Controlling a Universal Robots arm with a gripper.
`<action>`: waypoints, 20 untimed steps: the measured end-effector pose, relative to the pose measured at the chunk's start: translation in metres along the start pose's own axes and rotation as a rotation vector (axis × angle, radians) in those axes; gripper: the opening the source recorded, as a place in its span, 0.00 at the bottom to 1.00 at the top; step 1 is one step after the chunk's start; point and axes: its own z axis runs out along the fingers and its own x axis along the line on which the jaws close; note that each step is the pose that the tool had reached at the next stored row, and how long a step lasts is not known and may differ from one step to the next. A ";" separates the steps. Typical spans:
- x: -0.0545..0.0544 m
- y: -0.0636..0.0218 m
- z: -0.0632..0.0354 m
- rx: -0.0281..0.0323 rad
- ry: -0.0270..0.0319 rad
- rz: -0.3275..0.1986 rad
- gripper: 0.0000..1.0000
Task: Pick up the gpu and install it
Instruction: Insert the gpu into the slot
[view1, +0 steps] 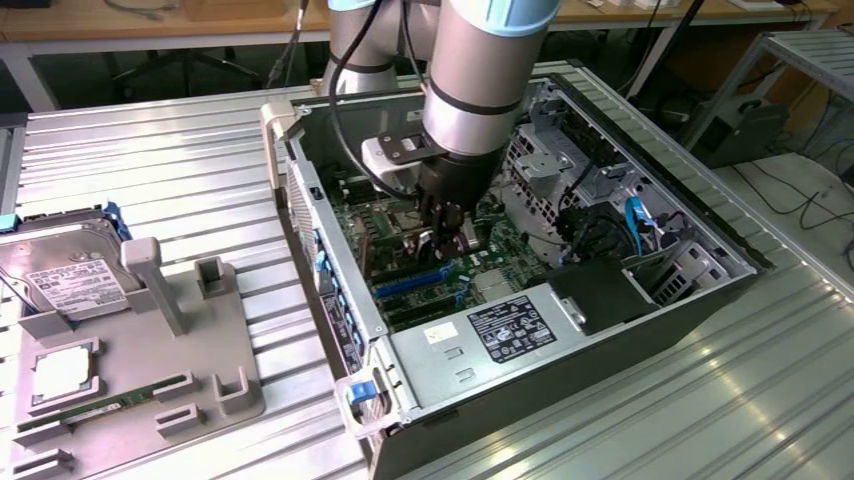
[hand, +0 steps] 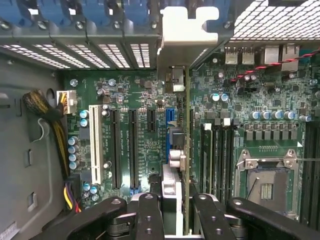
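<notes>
My gripper (view1: 443, 238) reaches down inside the open computer case (view1: 310, 215), just above the green motherboard (hand: 135, 90). It is shut on the gpu (hand: 187, 130), which the wrist view shows edge-on as a thin green board running between the two fingers (hand: 150, 215). The card's silver end bracket (hand: 187, 35) sits up against the case's rear slot openings. The board's lower edge hangs over the area beside the long blue slot (hand: 171, 117), between the long black expansion slots (hand: 133, 150) and the memory slots (hand: 220, 160). Whether it touches a slot is hidden.
A white slot (hand: 95, 145), yellow-black cables (hand: 62, 135) and the empty CPU socket (hand: 265, 185) surround the card. The power supply (view1: 514, 330) fills the case's near end. At the exterior view's left, a grey fixture (view1: 174, 370) holds a hard drive (view1: 74, 280) and a memory stick (view1: 94, 408).
</notes>
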 end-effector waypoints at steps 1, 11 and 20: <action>0.001 0.0000 0.0006 0.0000 0.0000 0.001 0.29; 0.002 0.0022 0.0082 -0.0002 -0.0002 0.001 0.29; 0.002 0.0047 0.0130 -0.0062 -0.0001 0.002 0.29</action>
